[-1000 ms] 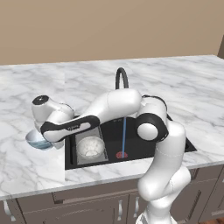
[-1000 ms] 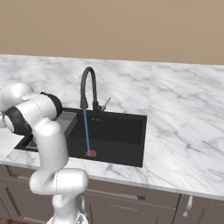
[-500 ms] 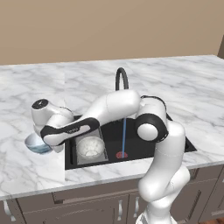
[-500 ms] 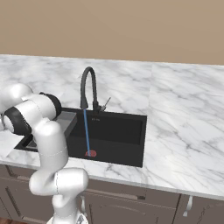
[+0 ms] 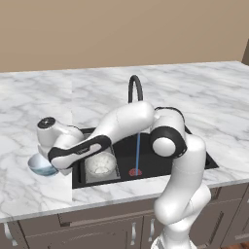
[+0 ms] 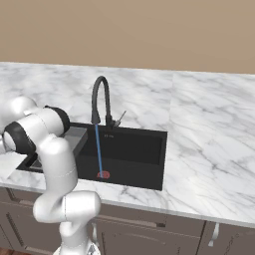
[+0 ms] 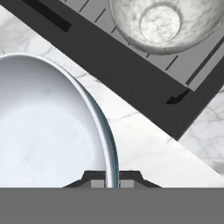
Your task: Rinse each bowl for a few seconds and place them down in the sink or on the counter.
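Two bowls: the blue-sided bowl [image 5: 41, 165] is hanging over the counter [image 5: 29, 189] just left of the sink [image 5: 146, 146], rim pinched in the closed gripper [image 7: 112, 181]; the speckled bowl [image 5: 100, 164] is sitting inside. Risk: thin edge-grip is inviting slipping or tipping on release.

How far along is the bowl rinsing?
Looks done: the speckled bowl sits on the grey tray in the sink. In hand: the gripper is shut on the blue bowl by its rim, low over the counter left of the sink. Left: set it down and release. The faucet is running.
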### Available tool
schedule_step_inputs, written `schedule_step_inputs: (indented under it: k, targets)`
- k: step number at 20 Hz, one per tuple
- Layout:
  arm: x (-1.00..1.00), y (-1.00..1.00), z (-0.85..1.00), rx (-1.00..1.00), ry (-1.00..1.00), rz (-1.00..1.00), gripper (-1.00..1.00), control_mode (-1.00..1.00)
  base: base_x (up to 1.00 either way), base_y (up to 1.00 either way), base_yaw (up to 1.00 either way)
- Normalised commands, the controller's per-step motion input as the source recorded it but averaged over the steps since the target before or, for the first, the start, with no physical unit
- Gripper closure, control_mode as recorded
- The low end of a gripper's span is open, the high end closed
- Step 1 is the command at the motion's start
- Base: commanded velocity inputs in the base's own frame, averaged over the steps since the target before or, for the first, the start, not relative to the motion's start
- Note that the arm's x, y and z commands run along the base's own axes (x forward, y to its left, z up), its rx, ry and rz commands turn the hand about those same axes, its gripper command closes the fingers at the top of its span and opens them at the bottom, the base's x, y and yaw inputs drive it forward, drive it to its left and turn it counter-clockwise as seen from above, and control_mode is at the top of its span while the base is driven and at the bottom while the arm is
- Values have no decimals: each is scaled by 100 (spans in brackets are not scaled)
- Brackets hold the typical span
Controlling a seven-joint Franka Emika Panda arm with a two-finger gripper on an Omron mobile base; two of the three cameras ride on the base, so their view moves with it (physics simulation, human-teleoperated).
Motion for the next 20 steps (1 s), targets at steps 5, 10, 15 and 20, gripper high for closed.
schedule_step_inputs:
  k: [5,10,15,20]
  targets:
    - [-12,6,-21,2,-7,-3,100,-100,0,0,0]
    - [-11,7,-26,2,-10,-3,100,-100,0,0,0]
    - [-7,6,-29,5,-5,-3,100,-100,0,0,0]
    - [-1,12,-23,8,-3,-3,100,-100,0,0,0]
